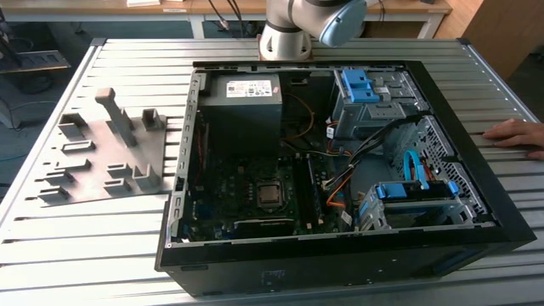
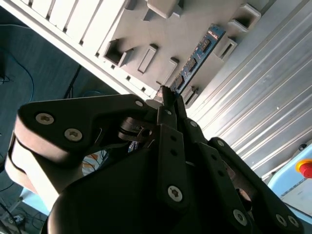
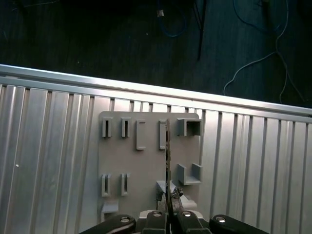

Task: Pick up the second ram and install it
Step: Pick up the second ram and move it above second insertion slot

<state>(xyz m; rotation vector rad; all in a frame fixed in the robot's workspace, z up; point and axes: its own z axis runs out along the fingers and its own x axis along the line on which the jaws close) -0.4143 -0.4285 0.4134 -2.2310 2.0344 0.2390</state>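
The second ram [image 3: 168,151] is held in my gripper above the grey slotted holder tray [image 3: 146,165], a thin dark line seen from straight above. In the second wrist view the ram [image 2: 197,58] shows a bluish face with dark chips. My gripper [image 2: 168,95] hangs well above the tray with its fingers nearly together and the ram between them. In the first wrist view the gripper [image 3: 169,197] holds the ram by its near end. The tray [image 1: 93,159] lies at the exterior view's left, beside the open PC case [image 1: 340,172].
The arm's base [image 1: 285,38] stands behind the case. A person's hand [image 1: 514,134] rests on the ribbed metal table [image 1: 85,255] at the exterior view's right. Cables and blue drive brackets [image 1: 365,89] crowd the case. A red button [image 2: 304,168] sits off the table.
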